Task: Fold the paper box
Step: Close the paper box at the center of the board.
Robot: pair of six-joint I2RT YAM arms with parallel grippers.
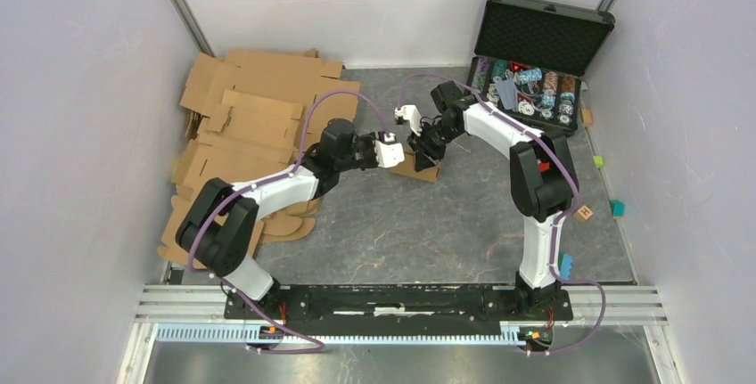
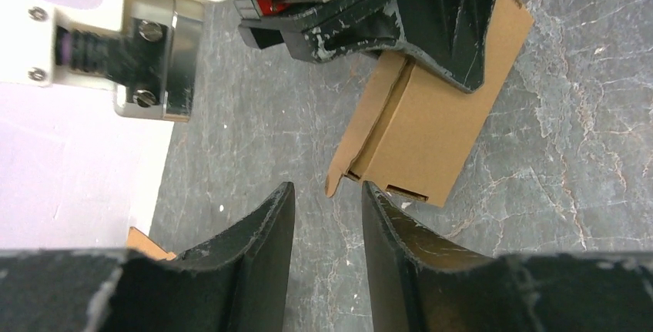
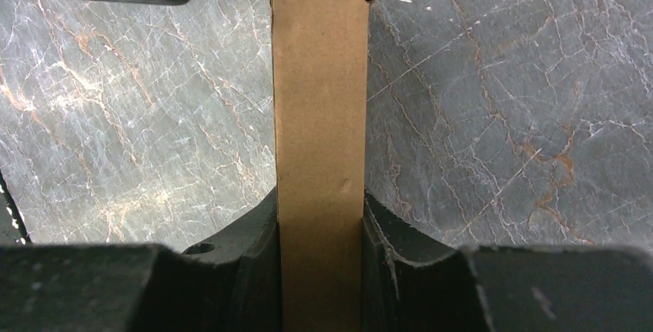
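Note:
The paper box is a small brown cardboard box resting on the grey table near the middle. My right gripper comes down on it from above and is shut on it; in the right wrist view the paper box fills the gap between the two fingers of the right gripper. In the left wrist view the paper box lies tilted, with a loose side flap standing out. My left gripper is open just short of that flap's tip, with nothing between its fingers. In the top view the left gripper is close beside the box's left end.
Several large flat cardboard sheets are piled at the left. An open black case with small parts stands at the back right. Small coloured blocks lie along the right wall, and a blue one sits by the right arm's base.

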